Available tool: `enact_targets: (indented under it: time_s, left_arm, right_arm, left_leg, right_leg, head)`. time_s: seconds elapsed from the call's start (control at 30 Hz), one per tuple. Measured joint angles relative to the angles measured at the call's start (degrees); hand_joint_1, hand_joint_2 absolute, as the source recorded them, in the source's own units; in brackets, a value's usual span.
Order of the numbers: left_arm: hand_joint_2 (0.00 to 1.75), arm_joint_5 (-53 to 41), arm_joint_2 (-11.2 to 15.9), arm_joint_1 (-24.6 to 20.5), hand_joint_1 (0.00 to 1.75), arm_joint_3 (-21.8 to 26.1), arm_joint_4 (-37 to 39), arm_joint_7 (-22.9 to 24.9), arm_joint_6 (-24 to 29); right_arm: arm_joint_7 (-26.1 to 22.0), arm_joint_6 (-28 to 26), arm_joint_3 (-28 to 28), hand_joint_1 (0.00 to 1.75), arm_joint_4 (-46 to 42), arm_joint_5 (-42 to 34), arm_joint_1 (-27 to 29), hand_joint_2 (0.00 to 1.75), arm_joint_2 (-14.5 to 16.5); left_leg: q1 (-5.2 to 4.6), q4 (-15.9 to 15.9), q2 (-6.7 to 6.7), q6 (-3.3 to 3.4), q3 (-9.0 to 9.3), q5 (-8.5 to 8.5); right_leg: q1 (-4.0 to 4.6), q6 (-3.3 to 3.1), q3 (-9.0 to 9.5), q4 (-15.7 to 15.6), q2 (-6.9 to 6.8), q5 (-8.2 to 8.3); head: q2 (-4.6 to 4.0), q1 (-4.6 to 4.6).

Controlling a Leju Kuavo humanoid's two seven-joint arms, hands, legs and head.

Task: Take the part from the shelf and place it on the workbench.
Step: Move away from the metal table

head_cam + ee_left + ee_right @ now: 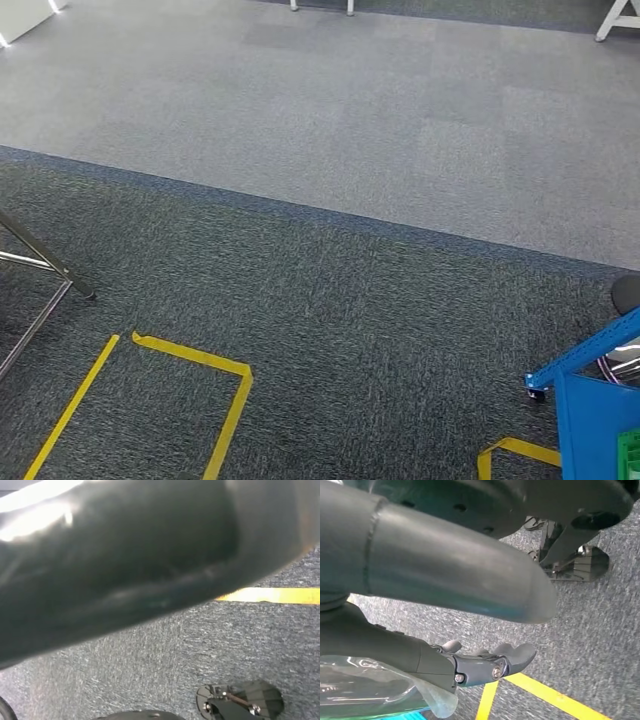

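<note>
I stand in a workshop or lab floor: two-tone grey carpet tiles (340, 130), yellow floor tape (204, 365) marking a bay at 7 o'clock, a blue metal shelf frame (592, 400) at 4 o'clock, and white table legs (615, 18) at 1 o'clock.

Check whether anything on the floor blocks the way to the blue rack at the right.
Nothing visible does. The blue rack stands at the right edge of the head view, with only flat yellow tape on the carpet beside it. The metal stand legs are off at the left.
</note>
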Motion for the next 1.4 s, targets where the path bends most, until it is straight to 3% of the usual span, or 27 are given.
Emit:
enact_targets:
  time_s: [0.03, 0.1, 0.17, 0.23, 0.27, 0.3, 0.33, 0.4, 0.47, 0.53, 0.57, 0.6, 0.67, 0.73, 0.77, 0.8, 0.83, 0.93, 0.97, 1.03, 1.07, 1.13, 1.2, 1.27, 1.3, 1.33, 1.4]
  left_arm:
    - [0.0, 0.0, 0.02, -0.12, 0.0, 0.03, 0.0, -0.01, 0.0]
    - [0.0, 0.0, 0.04, -0.22, 0.0, 0.06, 0.0, -0.02, 0.0]
    - [0.0, 0.0, 0.08, -0.09, 0.0, 0.14, 0.0, -0.02, 0.0]
    - [0.0, 0.0, 0.14, 0.09, 0.0, 0.25, 0.0, -0.02, 0.0]
    - [0.0, 0.0, 0.17, 0.14, 0.0, 0.31, 0.0, -0.02, 0.0]
    - [0.0, -0.03, 0.21, 0.17, 0.0, 0.35, 0.0, -0.03, 0.0]
    - [0.0, -0.19, 0.27, 0.17, 0.0, 0.38, 0.0, -0.11, 0.0]
    - [0.0, -0.79, 0.48, 0.19, 0.0, 0.39, 0.0, -0.42, -0.02]
    - [0.0, -1.61, 0.77, 0.16, 0.0, 0.39, 0.0, -0.81, -0.15]
    - [0.0, -2.16, 0.98, 0.02, 0.0, 0.4, 0.0, -1.03, -0.26]
    - [0.0, -2.3, 1.09, -0.09, 0.0, 0.42, 0.0, -1.11, -0.25]
    - [0.0, -2.43, 1.19, -0.2, 0.0, 0.45, 0.0, -1.25, -0.25]
    - [0.0, -2.56, 1.3, -0.35, 0.0, 0.53, 0.0, -1.71, -0.26]
    - [0.0, -2.68, 1.28, -0.37, 0.0, 0.65, 0.0, -2.02, -0.25]
    - [0.0, -2.8, 1.26, -0.4, 0.0, 0.74, 0.0, -2.06, -0.22]
    - [0.0, -2.92, 1.22, -0.49, 0.0, 0.83, 0.0, -2.02, -0.17]
    - [0.0, -3.03, 1.13, -0.58, 0.0, 0.92, 0.0, -1.97, -0.08]
    - [0.0, -3.16, 0.8, -0.71, 0.0, 1.35, 0.0, -1.87, 0.2]
    - [0.0, -3.22, 0.71, -0.72, 0.0, 1.53, 0.0, -1.84, 0.26]
    - [0.0, -3.61, 0.37, -0.69, 0.0, 1.88, -0.04, -1.48, 0.37]
    - [0.0, -3.98, 0.06, -0.64, 0.0, 2.03, -0.1, -1.22, 0.45]
    - [0.0, -4.96, -0.7, -0.31, 0.0, 2.29, -0.36, -0.8, 0.57]
    - [0.0, -6.04, -1.55, 0.38, 0.0, 2.52, -0.91, -0.55, 0.54]
    - [0.0, -7.23, -2.38, 1.19, 0.0, 3.01, -1.87, -0.37, 0.18]
    - [0.0, -7.8, -2.77, 1.49, 0.0, 3.42, -2.46, -0.35, -0.07]
    - [0.0, -8.27, -3.13, 1.69, 0.0, 3.86, -3.07, -0.36, -0.33]
    - [0.0, -8.83, -3.63, 1.86, 0.0, 4.69, -4.08, -0.41, -0.69]
  right_arm:
    - [0.01, -0.01, -0.01, 0.0, 0.02, 0.0, 0.09, 0.0, 0.01]
    - [0.02, -0.01, -0.02, 0.0, 0.05, -0.01, 0.18, 0.0, 0.06]
    - [0.02, 0.01, -0.02, 0.0, 0.07, -0.02, 0.04, 0.0, 0.13]
    - [0.02, 0.02, -0.02, 0.0, 0.09, -0.02, -0.02, 0.0, 0.15]
    - [0.02, 0.02, -0.02, 0.0, 0.1, -0.02, 0.03, 0.0, 0.15]
    - [-0.02, 0.01, -0.02, 0.0, 0.11, -0.02, 0.08, 0.0, 0.15]
    - [-0.19, -0.01, -0.02, 0.0, 0.11, 0.02, 0.11, 0.0, 0.17]
    - [-0.83, -0.2, -0.03, 0.0, 0.13, 0.11, 0.01, 0.0, 0.31]
    - [-1.45, -0.56, -0.02, 0.0, 0.19, 0.17, -0.19, 0.0, 0.56]
    - [-1.64, -0.9, -0.02, 0.0, 0.29, 0.17, -0.12, 0.0, 0.82]
    - [-1.57, -1.02, -0.02, 0.0, 0.35, 0.17, -0.01, 0.0, 0.92]
    - [-1.4, -1.09, -0.02, 0.0, 0.43, 0.15, 0.04, 0.0, 1.02]
    - [-0.98, -1.16, -0.02, 0.0, 0.54, -0.02, -0.06, 0.0, 1.12]
    - [-0.84, -1.26, -0.04, 0.0, 0.59, -0.46, -0.14, 0.0, 1.18]
    - [-0.93, -1.35, -0.07, 0.0, 0.59, -0.73, -0.07, 0.0, 1.21]
    - [-1.11, -1.49, -0.1, 0.0, 0.59, -0.97, 0.03, 0.0, 1.22]
    - [-1.31, -1.63, -0.13, 0.0, 0.59, -1.13, 0.11, 0.0, 1.22]
    - [-1.45, -1.91, -0.17, 0.0, 0.6, -1.17, -0.12, 0.0, 1.27]
    - [-1.33, -1.99, -0.17, 0.0, 0.61, -1.08, -0.22, 0.0, 1.31]
    - [-1.07, -2.2, -0.17, 0.0, 0.61, -0.97, -0.18, 0.0, 1.42]
    - [-0.95, -2.32, -0.17, 0.0, 0.61, -1.02, -0.05, 0.0, 1.48]
    - [-0.86, -2.54, -0.18, 0.0, 0.6, -1.28, 0.14, 0.0, 1.63]
    - [-0.81, -2.63, -0.2, 0.0, 0.59, -1.54, 0.17, 0.0, 1.81]
    - [-0.56, -2.63, -0.22, 0.0, 0.58, -1.68, 0.29, 0.0, 1.95]
    - [-0.4, -2.63, -0.25, 0.0, 0.58, -1.68, 0.43, 0.0, 1.98]
    - [-0.26, -2.63, -0.3, 0.0, 0.57, -1.66, 0.56, 0.0, 2.01]
    - [-0.15, -2.61, -0.39, 0.0, 0.56, -1.57, 0.71, 0.0, 2.05]
  left_leg:
    - [0.15, 0.12, -0.07, -0.37, 0.11, -0.19]
    - [0.43, 2.46, -2.27, -0.95, -0.6, -2.21]
    - [0.48, 9.35, -5.2, -1.1, -3.45, -6.23]
    - [0.4, 15.96, -6.13, -0.93, -6.4, -8.6]
    - [0.36, 16.63, -6.29, -0.75, -6.81, -8.06]
    - [0.31, 15.05, -6.53, -0.5, -6.24, -6.38]
    - [0.28, 11.64, -7.25, -0.17, -4.89, -3.93]
    - [0.35, 4.4, -10.34, 0.47, -2.08, -0.33]
    - [0.35, 1.24, -12.17, 0.64, -1.03, 0.16]
    - [0.38, 0.51, -10.99, 0.77, -0.89, 0.08]
    - [0.46, 0.15, -10.25, 1.02, -0.75, 0.26]
    - [0.55, -0.21, -9.4, 1.32, -0.61, 0.45]
    - [0.45, -0.56, -7.6, 1.71, -0.47, 0.6]
    - [0.26, -0.53, -5.64, 1.82, -0.49, 0.53]
    - [0.22, -0.52, -4.72, 1.82, -0.47, 0.47]
    - [0.21, -0.51, -3.92, 1.78, -0.42, 0.4]
    - [0.21, -0.51, -3.21, 1.67, -0.3, 0.3]
    - [-0.17, -0.36, -1.49, 0.92, 0.17, -0.25]
    - [-0.33, -0.3, -0.99, 0.63, 0.35, -0.43]
    - [-0.38, -0.37, 0.04, 0.1, 0.74, -0.66]
    - [-0.27, -0.19, -0.17, -0.24, 0.9, -0.99]
    - [-0.02, 2.57, -2.49, -0.82, 0.02, -3.2]
    - [0.12, 9.78, -5.36, -1.02, -3.11, -7.0]
    - [0.12, 16.08, -6.21, -0.96, -6.22, -8.86]
    - [0.12, 16.4, -6.36, -0.86, -6.67, -7.99]
    - [0.13, 14.54, -6.61, -0.7, -6.2, -6.07]
    - [0.18, 7.04, -8.7, -0.27, -3.59, -1.36]
  right_leg:
    - [-0.02, -0.4, -0.07, -0.06, 0.55, 0.08]
    - [-0.16, -1.17, -0.07, -0.29, 1.64, 0.34]
    - [-0.16, -1.66, 0.0, -0.35, 2.94, 0.52]
    - [0.03, -1.83, -0.06, -0.32, 4.53, 0.59]
    - [0.13, -1.85, -0.01, -0.31, 5.35, 0.6]
    - [0.21, -1.85, 0.09, -0.29, 6.22, 0.61]
    - [0.26, -1.83, 0.19, -0.28, 7.06, 0.62]
    - [0.33, -1.66, 0.08, -0.11, 8.58, 0.67]
    - [0.2, -1.08, -0.61, 0.1, 9.92, 0.92]
    - [-0.03, -0.31, -1.35, 0.06, 11.06, 1.24]
    - [0.01, -0.01, -1.73, 0.38, 10.4, 1.02]
    - [0.08, 0.26, -2.51, 1.61, 9.01, 0.18]
    - [0.2, 0.72, -5.54, 7.5, 5.22, -3.17]
    - [0.08, 1.17, -8.97, 14.48, 3.7, -6.06]
    - [0.04, 1.33, -9.53, 15.81, 3.41, -6.11]
    - [0.01, 1.4, -8.94, 14.93, 3.16, -5.15]
    - [0.01, 1.39, -7.16, 11.88, 2.68, -3.43]
    - [0.28, 0.53, -0.84, 1.34, -0.81, 0.07]
    - [0.41, 0.07, -0.07, 0.13, -1.37, 0.14]
    - [0.54, -0.78, -0.17, -0.02, -0.32, 0.1]
    - [0.48, -1.12, -0.16, -0.11, 0.28, 0.18]
    - [0.27, -1.78, 0.02, -0.34, 1.5, 0.43]
    - [0.24, -2.2, -0.01, -0.36, 2.89, 0.6]
    - [0.36, -2.35, 0.05, -0.33, 4.62, 0.64]
    - [0.4, -2.36, 0.14, -0.32, 5.51, 0.63]
    - [0.43, -2.36, 0.27, -0.3, 6.37, 0.61]
    - [0.51, -2.22, 0.41, -0.2, 7.9, 0.56]
  head:
    - [0.0, -0.02]
    - [0.0, -0.17]
    - [0.0, -0.42]
    - [0.0, -0.48]
    - [0.0, -0.49]
    - [0.0, -0.47]
    - [0.0, -0.48]
    - [0.0, -0.44]
    - [0.0, -0.42]
    - [0.0, -0.43]
    - [0.0, -0.35]
    - [0.0, -0.15]
    - [0.0, 0.21]
    - [0.0, 0.3]
    - [0.0, 0.3]
    - [0.0, 0.31]
    - [0.0, 0.33]
    - [0.0, 0.27]
    - [0.0, 0.2]
    - [0.0, 0.08]
    - [0.0, 0.05]
    - [0.0, -0.16]
    - [0.0, -0.37]
    - [0.0, -0.39]
    - [0.0, -0.39]
    - [0.0, -0.39]
    - [0.0, -0.38]
